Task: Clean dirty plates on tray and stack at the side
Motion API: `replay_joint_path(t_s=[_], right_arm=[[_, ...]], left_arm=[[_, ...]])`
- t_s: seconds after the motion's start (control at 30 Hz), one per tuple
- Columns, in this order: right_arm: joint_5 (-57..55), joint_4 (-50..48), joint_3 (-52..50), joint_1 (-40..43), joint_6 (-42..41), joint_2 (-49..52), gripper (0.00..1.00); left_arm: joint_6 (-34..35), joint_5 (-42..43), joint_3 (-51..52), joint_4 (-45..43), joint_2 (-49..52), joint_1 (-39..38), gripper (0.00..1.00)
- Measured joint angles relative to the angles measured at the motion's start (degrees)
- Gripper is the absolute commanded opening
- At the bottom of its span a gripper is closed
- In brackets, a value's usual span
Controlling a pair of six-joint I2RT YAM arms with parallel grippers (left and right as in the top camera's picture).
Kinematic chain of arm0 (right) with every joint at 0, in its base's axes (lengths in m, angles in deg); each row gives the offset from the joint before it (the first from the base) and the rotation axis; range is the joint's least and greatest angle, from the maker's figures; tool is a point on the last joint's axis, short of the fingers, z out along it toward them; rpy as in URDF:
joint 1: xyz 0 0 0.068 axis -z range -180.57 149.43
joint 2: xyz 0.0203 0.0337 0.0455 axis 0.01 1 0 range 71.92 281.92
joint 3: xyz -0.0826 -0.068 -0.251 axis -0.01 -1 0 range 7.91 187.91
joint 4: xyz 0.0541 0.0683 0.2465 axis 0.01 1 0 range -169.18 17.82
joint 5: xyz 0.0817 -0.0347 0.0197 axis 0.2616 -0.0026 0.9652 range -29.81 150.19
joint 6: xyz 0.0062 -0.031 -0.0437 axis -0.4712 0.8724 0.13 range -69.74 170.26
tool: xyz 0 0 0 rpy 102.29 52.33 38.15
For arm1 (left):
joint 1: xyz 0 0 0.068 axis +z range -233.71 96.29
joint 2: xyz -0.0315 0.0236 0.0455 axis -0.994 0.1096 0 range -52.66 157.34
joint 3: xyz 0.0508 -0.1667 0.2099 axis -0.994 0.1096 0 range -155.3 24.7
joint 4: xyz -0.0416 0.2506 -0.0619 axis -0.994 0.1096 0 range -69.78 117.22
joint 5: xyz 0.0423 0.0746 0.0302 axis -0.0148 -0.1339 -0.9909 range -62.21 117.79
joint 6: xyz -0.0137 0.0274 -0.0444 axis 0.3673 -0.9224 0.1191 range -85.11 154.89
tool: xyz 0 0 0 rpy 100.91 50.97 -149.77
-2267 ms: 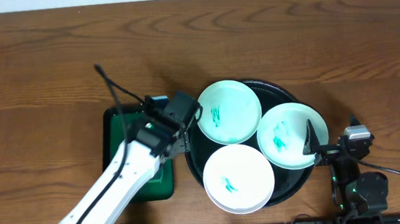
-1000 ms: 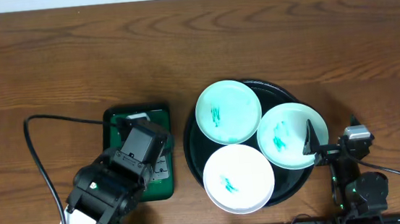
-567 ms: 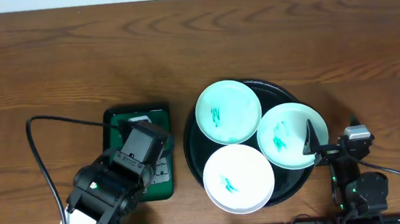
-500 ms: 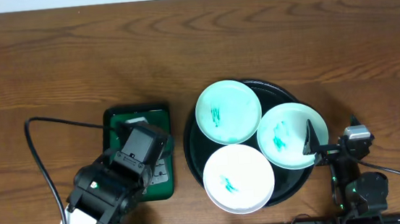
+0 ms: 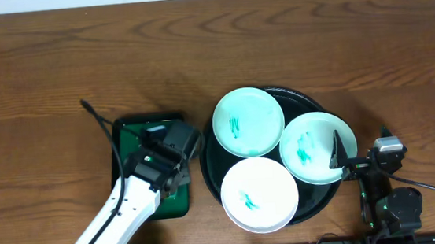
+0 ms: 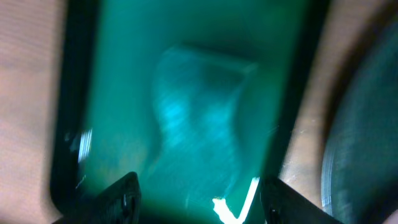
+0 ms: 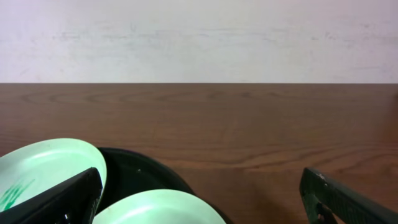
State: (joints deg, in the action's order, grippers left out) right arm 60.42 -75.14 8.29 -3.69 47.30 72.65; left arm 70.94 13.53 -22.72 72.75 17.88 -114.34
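plates (image 5: 248, 122) on tray (image 5: 312, 196), right of left gripper (image 5: 171, 151)

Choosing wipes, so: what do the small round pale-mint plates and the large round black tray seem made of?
The pale-mint plates look like smooth plastic or melamine: even colour, thin rims, soft sheen. The black tray looks like glossy plastic or lacquer: its raised rim shows highlights.

back and left of the counter (image 5: 211, 43) are wide open for a pass. three plates (image 5: 248, 122) sit packed edge to edge on the tray (image 5: 315, 104), no gap between them. left arm (image 5: 123, 217) blocks the green tray (image 5: 128, 138), and the spread right end effector (image 7: 202, 196) crowds the tray's right edge.
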Motion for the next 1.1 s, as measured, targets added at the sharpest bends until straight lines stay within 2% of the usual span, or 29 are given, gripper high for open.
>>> replay_joint_path(t_s=[0.07,0.23,0.47,0.63,0.77,0.83,1.1], right_arm=[[0.0,0.0,0.0,0.0,0.0,0.0,0.99],[0.02,0.02,0.0,0.0,0.0,0.0,0.99],[0.02,0.0,0.0,0.0,0.0,0.0,0.99],[0.0,0.0,0.0,0.0,0.0,0.0,0.99],[0.0,0.0,0.0,0.0,0.0,0.0,0.99],[0.0,0.02,0.0,0.0,0.0,0.0,0.99],[0.0,0.0,0.0,0.0,0.0,0.0,0.99]], left_arm=[[-4.0,2.36,0.68,-3.54,0.39,1.44,0.62],[-10.32,6.82,1.77,-5.27,0.37,9.33,0.63],[-20.31,22.21,5.97,-6.86,0.35,29.42,0.66],[-24.02,27.82,6.12,-6.82,0.35,30.16,0.68],[-24.37,28.09,6.99,-7.13,0.42,29.77,0.67],[-24.37,28.09,7.85,-7.63,1.03,29.77,0.61],[-24.52,28.35,10.03,-12.46,9.46,29.77,0.62]])
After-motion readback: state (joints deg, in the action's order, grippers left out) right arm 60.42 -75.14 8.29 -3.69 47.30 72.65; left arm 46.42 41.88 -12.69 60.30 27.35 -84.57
